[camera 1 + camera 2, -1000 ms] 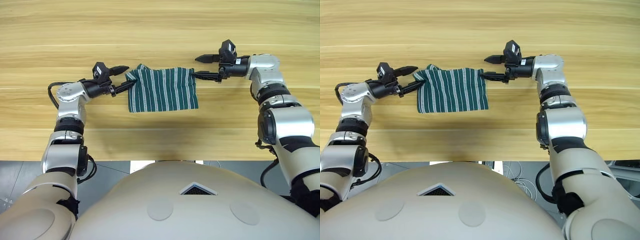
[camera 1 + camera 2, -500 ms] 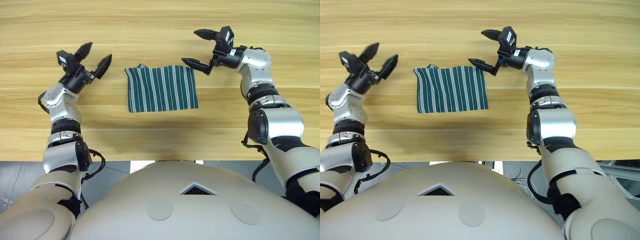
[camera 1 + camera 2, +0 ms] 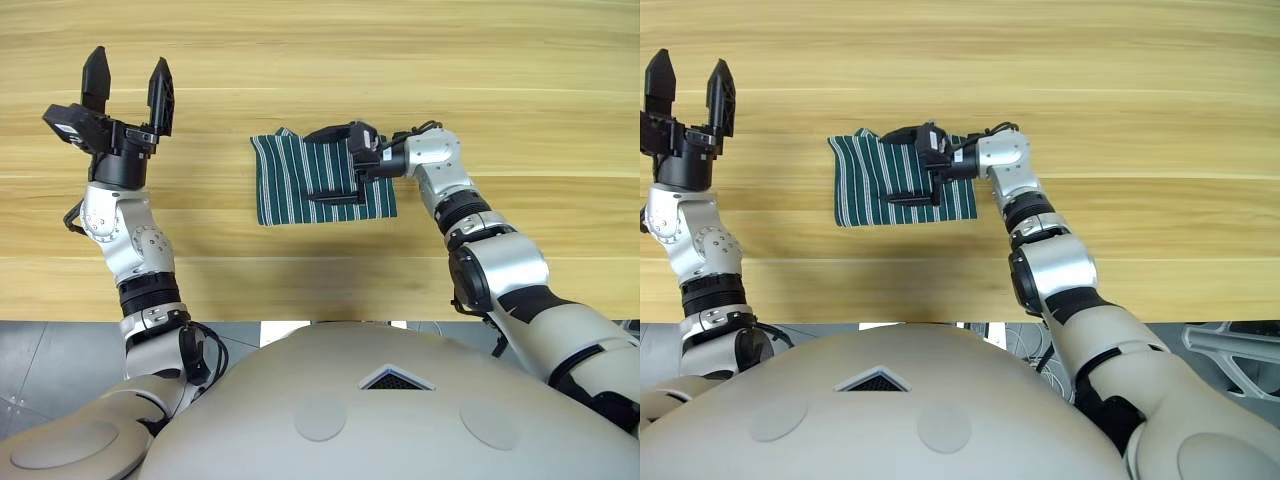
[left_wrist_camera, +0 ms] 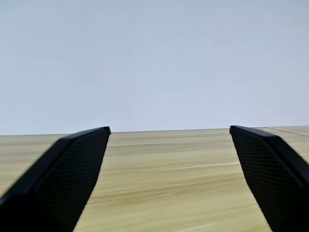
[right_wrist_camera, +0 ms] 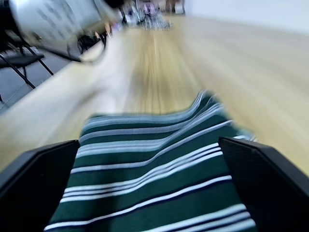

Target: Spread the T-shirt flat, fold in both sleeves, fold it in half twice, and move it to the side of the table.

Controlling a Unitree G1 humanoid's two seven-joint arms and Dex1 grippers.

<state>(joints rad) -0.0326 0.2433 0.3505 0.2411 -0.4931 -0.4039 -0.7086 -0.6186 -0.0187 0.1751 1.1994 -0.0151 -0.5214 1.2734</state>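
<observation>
The T-shirt (image 3: 285, 185), green with thin white stripes, lies folded into a small rectangle on the wooden table (image 3: 480, 70). My right gripper (image 3: 328, 165) hovers open over the shirt's right half, one finger near its far edge and one near its near edge, with nothing held. In the right wrist view the T-shirt (image 5: 154, 183) lies between the two dark fingers (image 5: 38, 169). My left gripper (image 3: 128, 68) is raised well to the left of the shirt, pointing up and open. The left wrist view has its fingers (image 4: 72, 164) spread wide over bare table.
The table's front edge (image 3: 300, 318) runs close to my body, with floor below it. Bare wood stretches on all sides of the shirt. A pale wall (image 4: 154, 58) rises beyond the table's far edge.
Both grippers left the shirt's side edges. The left arm swung up and away to the left. The right gripper pulled back, then came in over the shirt. The shirt stayed put.
</observation>
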